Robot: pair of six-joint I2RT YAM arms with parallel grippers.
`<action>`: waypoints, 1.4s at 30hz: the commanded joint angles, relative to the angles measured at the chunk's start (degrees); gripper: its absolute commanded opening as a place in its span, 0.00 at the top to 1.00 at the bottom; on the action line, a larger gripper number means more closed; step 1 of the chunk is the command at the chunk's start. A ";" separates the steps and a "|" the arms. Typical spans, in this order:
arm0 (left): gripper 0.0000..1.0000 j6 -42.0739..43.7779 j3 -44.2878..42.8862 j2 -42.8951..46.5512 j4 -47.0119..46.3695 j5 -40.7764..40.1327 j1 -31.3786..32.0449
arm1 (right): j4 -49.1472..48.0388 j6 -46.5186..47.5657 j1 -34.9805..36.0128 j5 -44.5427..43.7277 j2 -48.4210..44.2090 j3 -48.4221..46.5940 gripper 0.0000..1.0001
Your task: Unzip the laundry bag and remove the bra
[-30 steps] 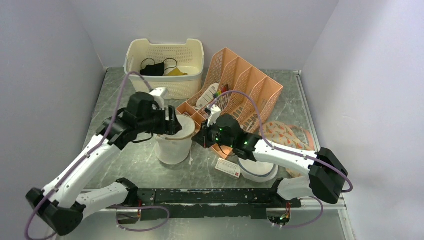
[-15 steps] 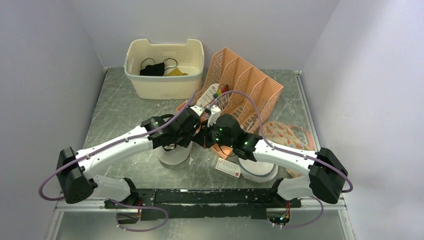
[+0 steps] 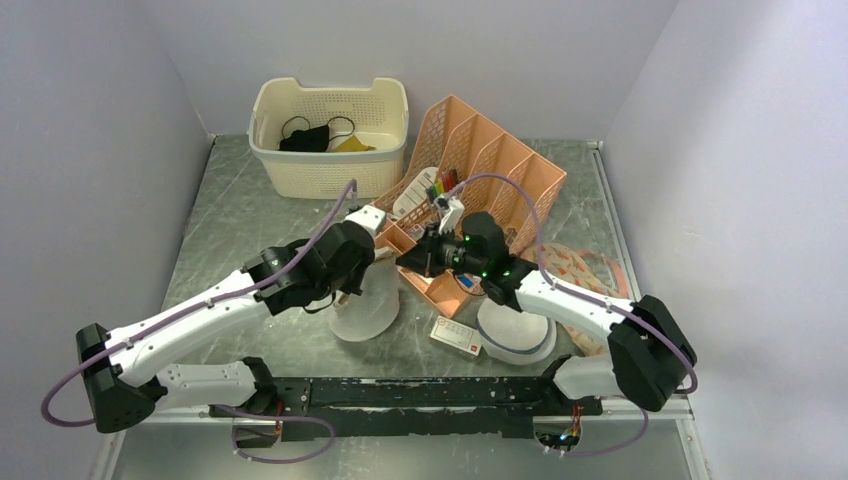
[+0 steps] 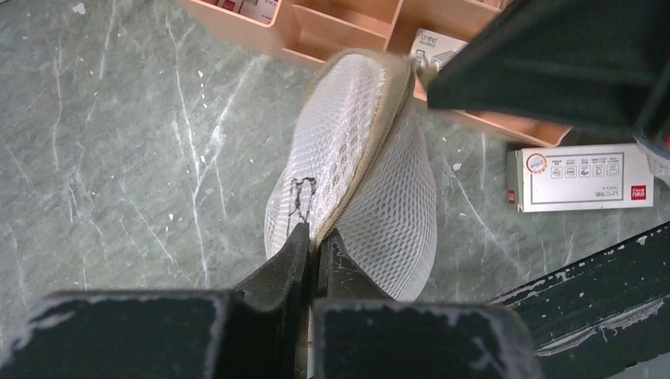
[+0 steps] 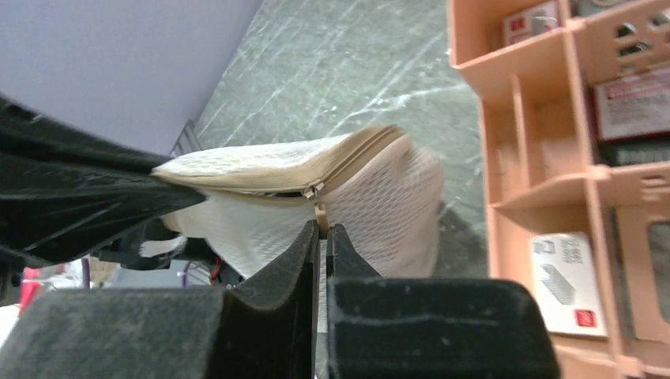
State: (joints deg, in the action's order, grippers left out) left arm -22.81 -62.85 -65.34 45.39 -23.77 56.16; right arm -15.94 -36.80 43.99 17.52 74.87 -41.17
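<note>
Centre of the top view: I have the laundry bag [image 3: 365, 305] on the worktop [image 3: 230, 210], just left of the orange rack [image 3: 490, 170]. My left tool [image 4: 314, 241] is clamped on the bag's tan rim. My right tool [image 5: 322, 229] is pinched together on the zipper pull [image 5: 321, 212].

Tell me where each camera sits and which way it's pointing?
Top external: high behind the arms, looking down at the table; both arms show.
Left wrist: on the left arm, looking down its shut jaws at the laundry bag.
Right wrist: on the right arm, along its jaws pinching the zipper pull.
All three share the bag.
</note>
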 commanded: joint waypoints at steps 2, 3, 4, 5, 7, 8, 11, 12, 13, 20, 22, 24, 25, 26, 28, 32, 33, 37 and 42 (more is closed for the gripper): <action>0.93 1.35 2.40 3.28 0.58 0.56 -0.35 | 0.73 -2.72 -8.67 11.25 4.00 1.16 1.00; 0.93 1.36 2.99 3.63 0.27 1.47 -0.33 | 1.62 -1.89 -9.10 12.09 4.51 0.42 1.00; 0.93 1.29 3.52 4.04 0.05 2.17 -0.27 | 2.32 -0.82 -9.33 12.88 4.79 -0.32 1.00; 0.93 1.01 4.01 4.33 -0.09 2.57 -0.29 | 3.04 0.63 -9.35 13.57 4.84 -0.95 1.00; 0.93 -0.01 4.73 4.95 -0.08 3.08 -0.30 | 2.78 1.59 -9.35 14.90 4.27 -1.39 1.00; 0.90 -0.84 4.56 5.18 0.23 3.50 -0.32 | 1.96 1.63 -9.29 15.54 3.79 -1.08 1.00; 0.70 -2.84 2.90 5.87 0.59 4.98 -0.33 | -0.85 1.18 -9.13 17.72 2.35 0.20 1.00; 0.59 -3.69 1.98 5.99 0.82 5.05 -0.35 | -1.87 0.98 -8.85 18.63 2.00 0.60 1.00; 0.52 -4.66 1.16 5.88 1.16 4.92 -0.35 | -2.71 0.82 -8.46 18.90 1.73 0.84 1.00; 0.19 -9.44 -3.39 3.11 -0.06 7.75 -0.35 | -3.88 1.71 -4.39 18.01 0.12 0.47 1.00; 0.19 -10.26 -3.97 1.56 -0.26 7.60 -0.34 | -3.66 2.03 -3.51 17.39 -0.44 0.26 1.00; 0.21 -10.90 -4.15 0.23 -0.30 7.60 -0.34 | -3.51 2.08 -2.94 16.99 -0.83 0.21 1.00; 0.22 -11.26 -4.14 -0.35 -0.36 7.60 -0.31 | -3.48 2.15 -2.74 17.13 -0.86 0.06 1.00; 0.23 -11.49 -4.04 -0.91 -0.54 7.71 -0.35 | -3.41 2.29 -2.57 17.34 -0.79 -0.01 1.00; 0.27 -11.92 -3.93 -1.82 -0.55 7.72 -0.35 | -3.04 2.69 -2.10 17.11 -0.82 -0.18 1.00; 0.39 -12.72 -4.12 -3.22 0.63 6.40 -0.34 | -2.09 3.38 -1.77 16.03 -1.32 -0.04 1.00; 0.44 -12.79 -4.12 -3.34 0.99 5.94 -0.31 | -1.85 3.46 -1.75 16.00 -1.45 -0.04 1.00; 0.65 -11.78 -3.77 -2.81 1.44 5.53 -0.33 | -1.30 3.82 -1.77 15.57 -1.33 0.11 1.00; 0.90 -10.66 -4.78 -1.74 3.25 4.46 -0.31 | 1.25 3.79 -1.79 12.54 -0.51 -0.43 1.00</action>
State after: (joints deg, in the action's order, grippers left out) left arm -34.63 -65.63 -68.69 46.22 -17.37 56.03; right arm -16.53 -33.82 42.24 32.99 74.83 -40.60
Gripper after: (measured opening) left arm 0.168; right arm 0.018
